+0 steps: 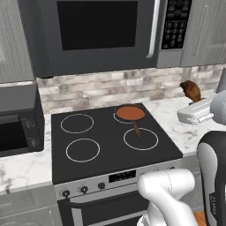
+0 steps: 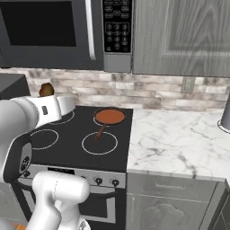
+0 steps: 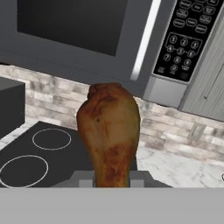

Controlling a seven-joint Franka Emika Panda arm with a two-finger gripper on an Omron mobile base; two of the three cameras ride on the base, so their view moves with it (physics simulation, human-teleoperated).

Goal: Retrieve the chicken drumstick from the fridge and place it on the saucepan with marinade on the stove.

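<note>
My gripper (image 3: 112, 180) is shut on the chicken drumstick (image 3: 110, 129), a reddish-brown lumpy piece that stands upright between the fingers. From the left base view the chicken drumstick (image 1: 190, 89) hangs in the air to the right of the stove (image 1: 106, 145), above the counter. In the right base view the drumstick (image 2: 46, 90) pokes up behind my white hand, over the stove (image 2: 67, 148). The saucepan with marinade (image 1: 130, 113) sits on the back right burner, its brown handle pointing toward the front; its orange-red contents (image 2: 109, 116) show clearly. The fridge is out of view.
A dark microwave (image 1: 97, 31) hangs above the stove, with its keypad (image 2: 116, 24) at the right. A black countertop appliance (image 1: 17, 123) stands left of the stove. Marble counter (image 2: 179, 139) runs to the right, with a grey object (image 2: 225, 117) at its far edge.
</note>
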